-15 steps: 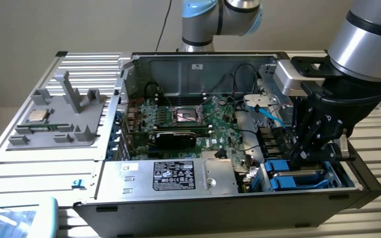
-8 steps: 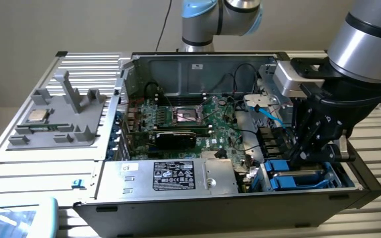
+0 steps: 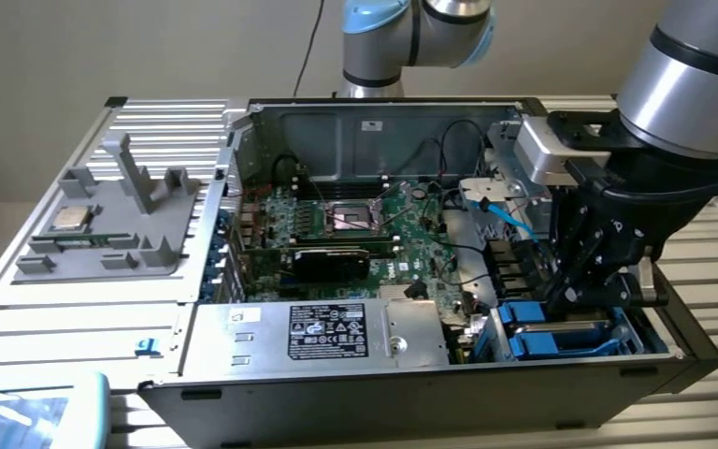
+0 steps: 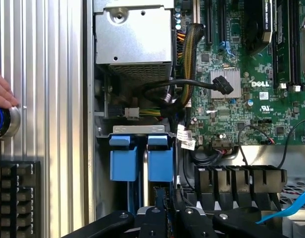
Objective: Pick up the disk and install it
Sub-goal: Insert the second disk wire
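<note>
Here the black gripper [image 3: 580, 281] reaches down into the open computer case [image 3: 334, 393], at the corner on the exterior view's right. Its fingers are pressed nearly together, and they look to be pinching the disk [image 3: 561, 339] by its blue carrier frame. The disk sits low in the drive bay at that corner, with its blue frame showing just under the gripper. In the wrist view the gripper [image 4: 173, 210] is just below the two blue tabs [image 4: 141, 159] of the frame, and the exact spot where it touches is hard to see.

Beside the bay, toward the exterior view's left, lies the big silver box [image 3: 334, 332] with a black label. Behind it is the green motherboard [image 3: 359, 224] with black cables [image 4: 175, 91] over it. Outside the case, on the exterior view's left, a grey holder [image 3: 109, 224] stands on the ribbed table [image 3: 72, 318], with a small silver chip [image 3: 72, 218] on it. In the wrist view a person's hand [image 4: 3, 91] rests on a round knob [image 4: 5, 123] near a keyboard [image 4: 16, 196].
</note>
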`<action>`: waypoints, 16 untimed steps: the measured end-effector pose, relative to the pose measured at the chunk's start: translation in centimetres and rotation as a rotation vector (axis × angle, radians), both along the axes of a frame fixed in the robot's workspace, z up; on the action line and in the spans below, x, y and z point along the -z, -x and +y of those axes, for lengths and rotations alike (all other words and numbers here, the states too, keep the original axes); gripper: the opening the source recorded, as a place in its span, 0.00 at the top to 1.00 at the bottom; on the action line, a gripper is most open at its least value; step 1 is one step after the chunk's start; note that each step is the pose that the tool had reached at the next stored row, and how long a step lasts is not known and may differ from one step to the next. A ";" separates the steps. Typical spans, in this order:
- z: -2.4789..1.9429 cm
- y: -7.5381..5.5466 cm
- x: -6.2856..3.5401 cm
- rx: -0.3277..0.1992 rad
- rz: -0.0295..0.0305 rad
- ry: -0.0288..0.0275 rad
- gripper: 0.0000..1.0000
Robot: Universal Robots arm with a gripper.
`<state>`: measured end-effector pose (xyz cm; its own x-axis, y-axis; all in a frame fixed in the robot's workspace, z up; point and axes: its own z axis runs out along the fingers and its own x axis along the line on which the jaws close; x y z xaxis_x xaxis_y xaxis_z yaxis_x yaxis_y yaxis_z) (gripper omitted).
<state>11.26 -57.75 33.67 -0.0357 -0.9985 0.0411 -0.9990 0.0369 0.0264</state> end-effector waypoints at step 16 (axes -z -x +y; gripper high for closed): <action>-0.01 -0.6 -2.37 0.000 0.0001 0.0031 0.64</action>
